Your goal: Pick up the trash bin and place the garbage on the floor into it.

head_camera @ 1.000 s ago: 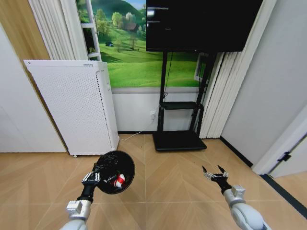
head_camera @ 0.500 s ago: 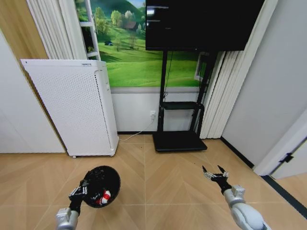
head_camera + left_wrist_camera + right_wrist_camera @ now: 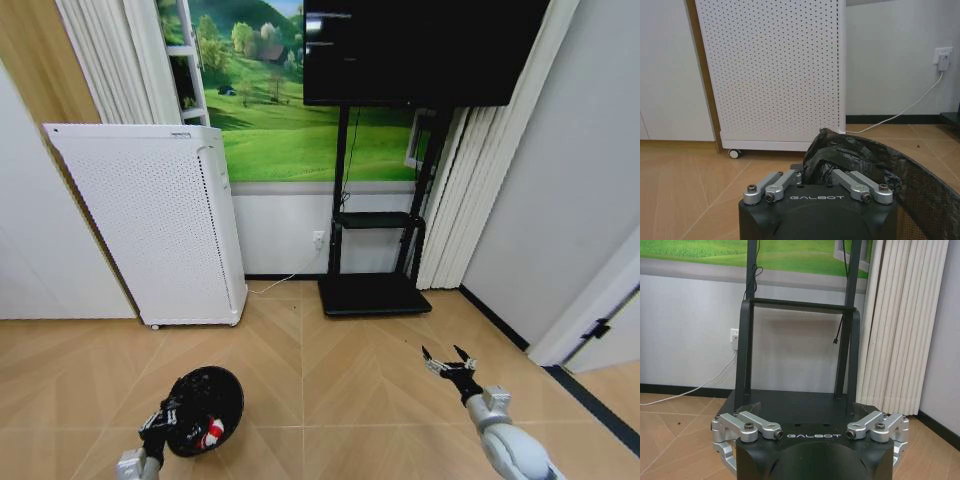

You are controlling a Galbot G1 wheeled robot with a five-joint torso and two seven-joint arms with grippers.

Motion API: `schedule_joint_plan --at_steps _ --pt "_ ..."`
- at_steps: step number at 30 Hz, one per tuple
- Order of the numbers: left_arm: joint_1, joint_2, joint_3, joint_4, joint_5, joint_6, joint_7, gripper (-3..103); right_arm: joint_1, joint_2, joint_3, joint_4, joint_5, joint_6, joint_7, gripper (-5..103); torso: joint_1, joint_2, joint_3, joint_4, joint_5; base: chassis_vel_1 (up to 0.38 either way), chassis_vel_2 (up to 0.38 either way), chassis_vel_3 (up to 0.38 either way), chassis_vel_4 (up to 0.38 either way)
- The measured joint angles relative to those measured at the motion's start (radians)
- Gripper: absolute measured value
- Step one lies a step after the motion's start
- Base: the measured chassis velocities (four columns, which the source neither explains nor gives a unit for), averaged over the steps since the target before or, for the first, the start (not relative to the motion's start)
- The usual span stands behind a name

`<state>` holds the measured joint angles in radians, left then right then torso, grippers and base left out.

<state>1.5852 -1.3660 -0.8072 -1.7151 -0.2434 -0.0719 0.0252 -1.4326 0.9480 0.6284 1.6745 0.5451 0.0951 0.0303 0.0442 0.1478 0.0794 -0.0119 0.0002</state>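
The room runs from a wooden floor (image 3: 330,370) in front up to a far wall with a big dark screen (image 3: 420,50) on a black stand (image 3: 372,255) and a green meadow picture (image 3: 270,100). On the far left stands a tall white perforated appliance (image 3: 150,225), seen close behind the bin in the left wrist view.

The trash bin (image 3: 205,396) is at the near left, lowered to the floor, tilted so its open mouth faces the camera. Its black liner bag (image 3: 850,157) bunches at the rim. A red-and-white packet (image 3: 212,433) lies inside, near the low edge of the mouth. I see no other garbage on the floor here.

The step in hand looks like setting down the bin with rubbish already in it. My judgement is that the next move calls for keeping the bin mouth up so nothing spills, then finding any items left on the floor.

The left gripper (image 3: 160,424) sits low at the near left, arm reaching forward, its jaws pinching the rim of the trash bin and the liner. The right gripper (image 3: 448,362) hovers over bare floor at the near right, arm stretched forward, jaws spread and holding nothing.
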Motion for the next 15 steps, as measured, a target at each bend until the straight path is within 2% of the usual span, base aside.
schedule_joint_plan --at_steps 1,3,4,6,7,9,10,13,14,15 --pt "0.0 0.0 0.0 0.0 0.0 0.0 0.0 14 0.0 0.0 0.0 0.0 0.0 0.0 0.0 100 0.0 0.0 0.0 0.0 0.0 0.0 0.0 0.0 0.0" --pt "0.0 0.0 -0.002 -0.001 -0.002 -0.003 0.007 24 0.0 0.0 0.0 0.0 0.0 0.0 0.0 100 0.0 0.0 0.0 0.0 -0.0001 0.0 0.0 0.0 0.0" --pt "0.0 0.0 -0.002 -0.001 -0.002 -0.003 0.007 24 0.0 0.0 0.0 0.0 0.0 0.0 0.0 100 0.0 0.0 0.0 0.0 -0.0001 0.0 0.0 0.0 0.0" --pt "-0.001 0.0 -0.007 0.001 -0.003 -0.006 0.008 36 0.0 0.0 0.0 0.0 0.0 0.0 0.0 100 0.0 0.0 0.0 0.0 -0.0001 0.0 0.0 0.0 0.0" --pt "-0.001 0.0 -0.007 0.001 -0.003 -0.006 0.008 36 0.0 0.0 0.0 0.0 0.0 0.0 0.0 100 0.0 0.0 0.0 0.0 -0.0001 0.0 0.0 0.0 0.0" --pt "-0.001 0.002 -0.016 0.002 -0.004 -0.015 0.012 46 0.0 0.0 0.0 0.0 0.0 0.0 0.0 100 0.0 0.0 0.0 0.0001 -0.0003 0.0 0.0 0.0 0.0" --pt "-0.001 0.002 -0.016 0.002 -0.004 -0.015 0.012 46 0.0 0.0 0.0 0.0 0.0 0.0 0.0 100 0.0 0.0 0.0 0.0001 -0.0003 0.0 0.0 0.0 0.0" --pt "-0.001 0.008 -0.027 0.003 -0.003 -0.029 0.018 62 0.0 0.0 0.0 0.0 0.0 0.0 0.0 100 0.0 0.0 0.0 0.0 -0.0002 0.0 0.0 0.0 0.0" --pt "-0.001 0.008 -0.027 0.003 -0.003 -0.029 0.018 62 0.0 0.0 0.0 0.0 0.0 0.0 0.0 100 0.0 0.0 0.0 0.0 -0.0002 0.0 0.0 0.0 0.0" --pt "-0.001 0.009 -0.029 0.005 -0.002 -0.033 0.019 68 0.0 0.0 0.0 0.0 0.0 0.0 0.0 100 0.0 0.0 0.0 0.0001 -0.0002 0.0 0.0 0.0 0.0"
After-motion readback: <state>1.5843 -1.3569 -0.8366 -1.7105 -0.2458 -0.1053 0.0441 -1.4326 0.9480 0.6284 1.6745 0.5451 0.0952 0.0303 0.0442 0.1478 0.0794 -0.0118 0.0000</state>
